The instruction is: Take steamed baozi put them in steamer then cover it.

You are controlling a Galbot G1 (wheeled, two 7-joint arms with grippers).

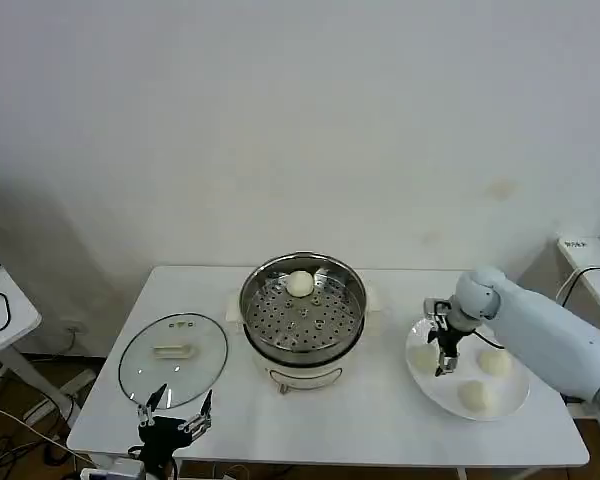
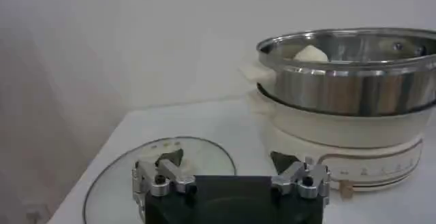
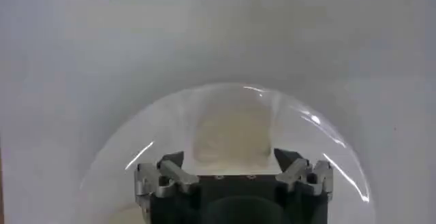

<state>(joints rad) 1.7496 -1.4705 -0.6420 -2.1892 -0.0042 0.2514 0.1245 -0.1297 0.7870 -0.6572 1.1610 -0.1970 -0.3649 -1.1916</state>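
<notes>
Head view: we log right gripper (image 1: 446, 352) splayed over a smooth bun (image 3: 231, 133) on the glossy white plate (image 1: 425, 385); left gripper (image 1: 173, 410) released near tabletop's front edge.

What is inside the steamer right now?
One bun sits on the perforated tray at the far side of the steamer. Whatever lies beneath the tray is hidden.

Glossy pale-blue-white right arm shell (image 1: 550, 335) with rounded wrist joint, black right gripper (image 1: 446, 365) with silver knuckle brackets, black left gripper (image 1: 172, 415), silver finger links, dark tips
</notes>
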